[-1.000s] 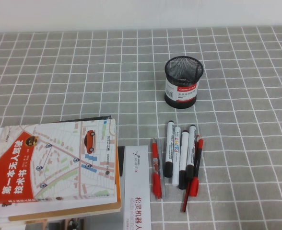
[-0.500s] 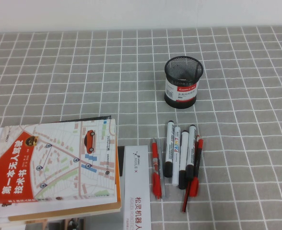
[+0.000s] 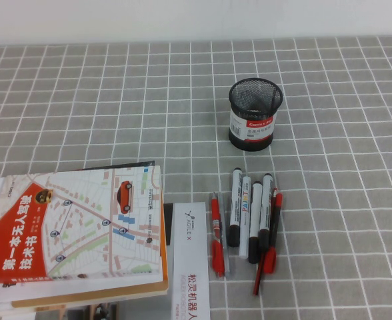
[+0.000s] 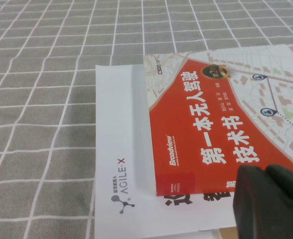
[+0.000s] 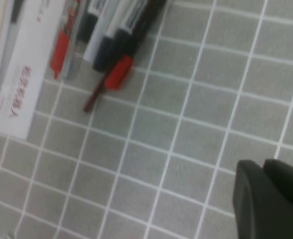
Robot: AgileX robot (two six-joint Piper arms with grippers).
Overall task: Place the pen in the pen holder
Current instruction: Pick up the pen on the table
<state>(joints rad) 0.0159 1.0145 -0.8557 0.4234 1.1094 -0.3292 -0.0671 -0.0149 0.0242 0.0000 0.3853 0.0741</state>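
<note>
The pen holder (image 3: 253,115), a black mesh cup with a white and red label, stands upright at the back of the checked cloth. In front of it lies a cluster of pens. The pen (image 3: 234,208), white with black cap and black end, lies on the cluster's left side, beside a colour-printed marker (image 3: 245,207) and two similar black-capped markers. The dark ends of the markers (image 5: 111,35) show in the right wrist view. Neither gripper shows in the high view. My left gripper (image 4: 265,172) is shut over a book. My right gripper (image 5: 263,167) is shut over bare cloth, apart from the pens.
Two red pens (image 3: 217,233) (image 3: 269,250) flank the markers. A red-covered book (image 3: 76,230) lies at the front left on white sheets. A white AgileX box (image 3: 191,267) lies between the book and the pens.
</note>
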